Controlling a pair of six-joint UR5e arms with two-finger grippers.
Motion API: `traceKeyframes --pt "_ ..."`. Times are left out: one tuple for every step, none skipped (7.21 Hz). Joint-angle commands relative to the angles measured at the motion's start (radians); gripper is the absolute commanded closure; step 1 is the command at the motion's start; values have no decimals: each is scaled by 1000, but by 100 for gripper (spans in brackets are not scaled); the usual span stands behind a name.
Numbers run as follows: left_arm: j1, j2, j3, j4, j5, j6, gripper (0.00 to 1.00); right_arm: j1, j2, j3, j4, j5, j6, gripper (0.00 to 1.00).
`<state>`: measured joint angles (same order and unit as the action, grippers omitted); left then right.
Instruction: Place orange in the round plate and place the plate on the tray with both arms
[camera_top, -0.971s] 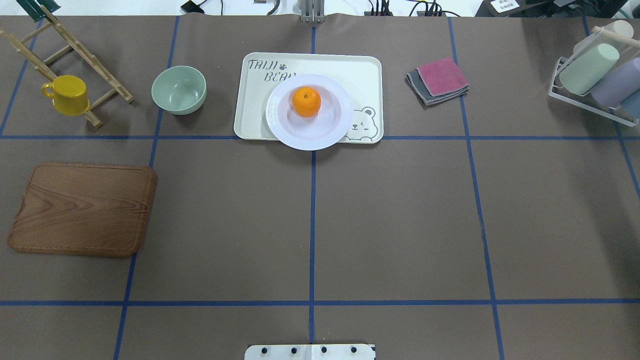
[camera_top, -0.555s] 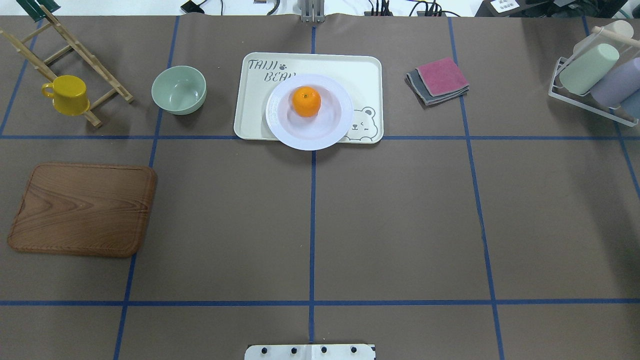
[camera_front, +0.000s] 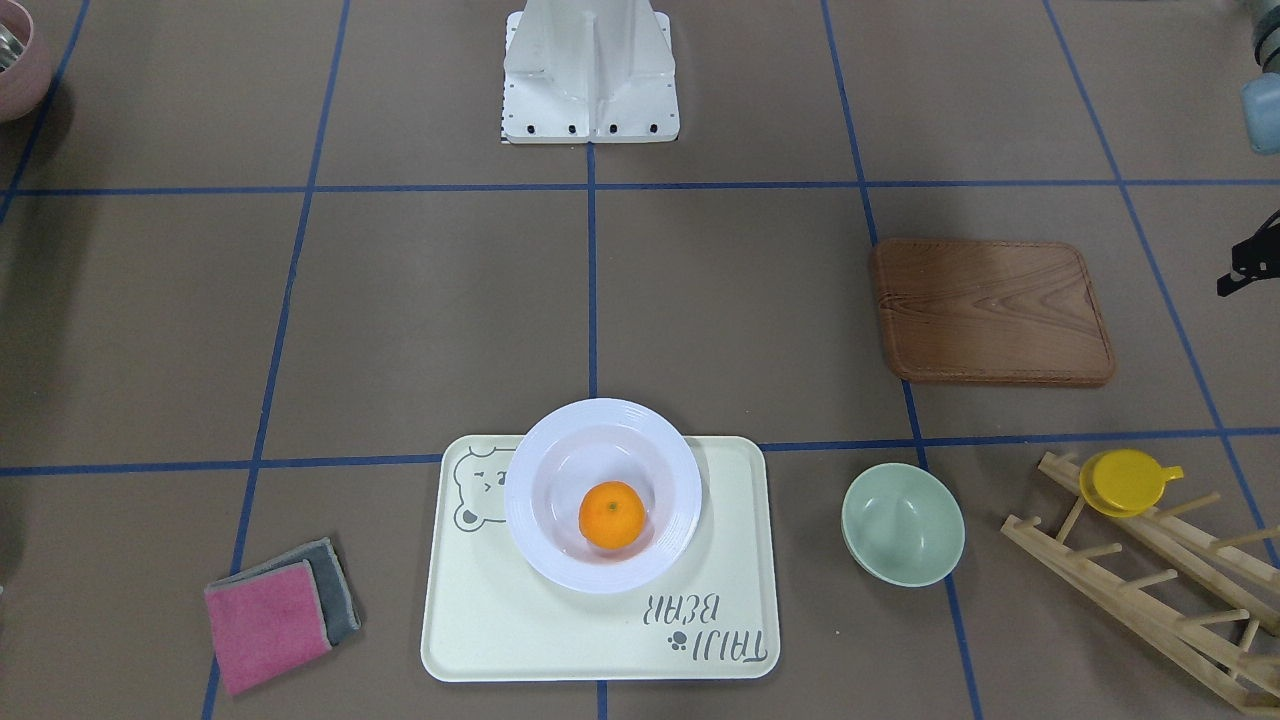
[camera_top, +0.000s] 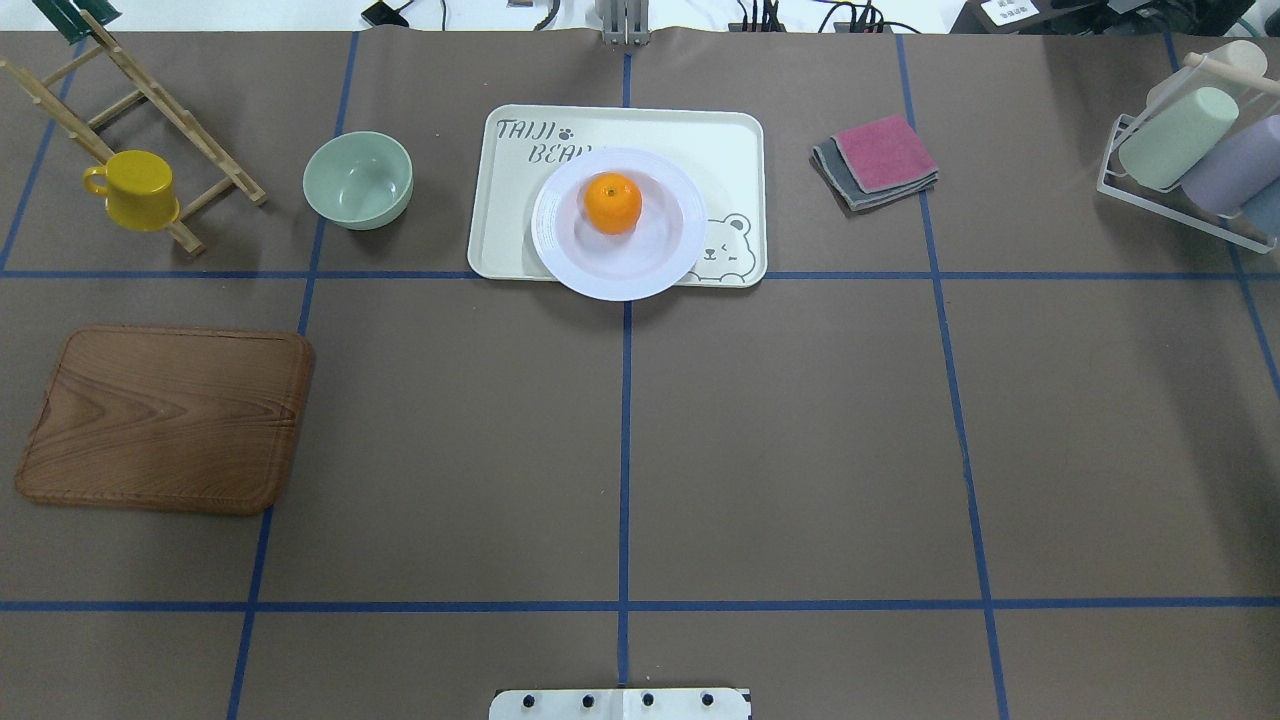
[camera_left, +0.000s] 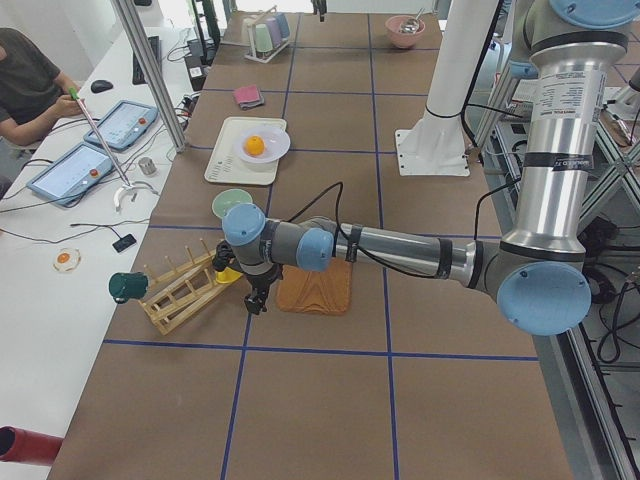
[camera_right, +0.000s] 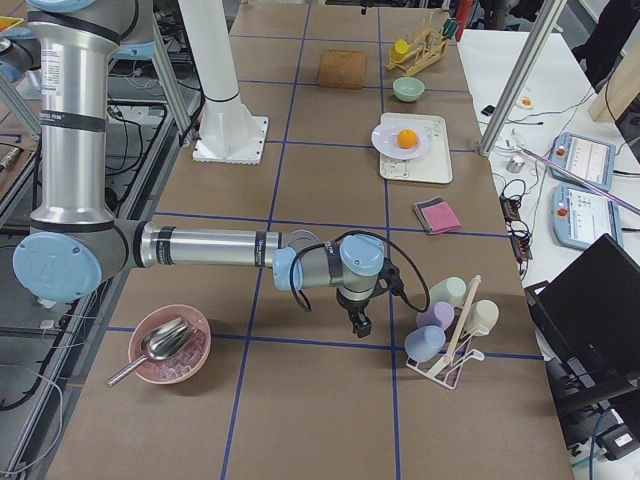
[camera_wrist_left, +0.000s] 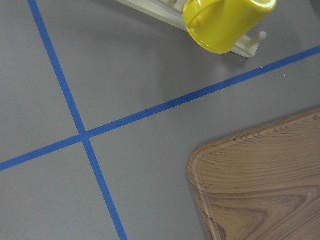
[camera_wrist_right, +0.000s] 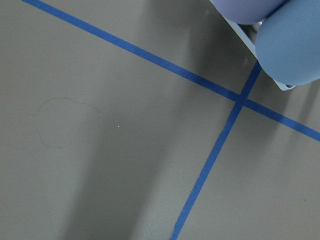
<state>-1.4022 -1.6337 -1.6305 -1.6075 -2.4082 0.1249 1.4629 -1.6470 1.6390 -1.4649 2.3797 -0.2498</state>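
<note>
The orange (camera_top: 612, 203) lies in the white round plate (camera_top: 560, 250), a little toward its far side. The plate rests on the cream bear tray (camera_top: 722, 140), and its rim slightly overhangs the tray's edge nearest the robot. Both arms are off to the table's ends, far from the tray. The left gripper (camera_left: 252, 300) hangs by the wooden board and the yellow cup; the right gripper (camera_right: 358, 322) hangs beside the cup rack. Each shows clearly only in a side view, so I cannot tell whether it is open or shut.
A pale-green bowl (camera_top: 358, 180) stands left of the tray, and folded pink and grey cloths (camera_top: 878, 160) lie to its right. A yellow cup (camera_top: 135, 188) hangs on a wooden rack, a brown board (camera_top: 165, 418) lies front left, and a cup rack (camera_top: 1190, 150) stands far right.
</note>
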Motion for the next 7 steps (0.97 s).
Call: traceKeyframes --pt "0 -3 -3 0 0 1 1 7 10 1 -26 -1 30 1" --pt "0 -5 -6 0 0 4 1 7 10 2 -25 -1 30 0" --pt "0 0 -6 0 1 4 1 7 10 2 -26 -1 30 1" --pt "0 2 -6 0 1 4 0 7 13 1 -25 -4 30 0" --pt "0 -2 -6 0 1 4 1 7 13 7 -25 -4 30 0" --pt "0 -2 -9 0 1 1 1 5 16 5 -25 -4 30 1" --pt "0 -5 -12 0 1 -1 1 7 16 7 -25 -4 29 0"
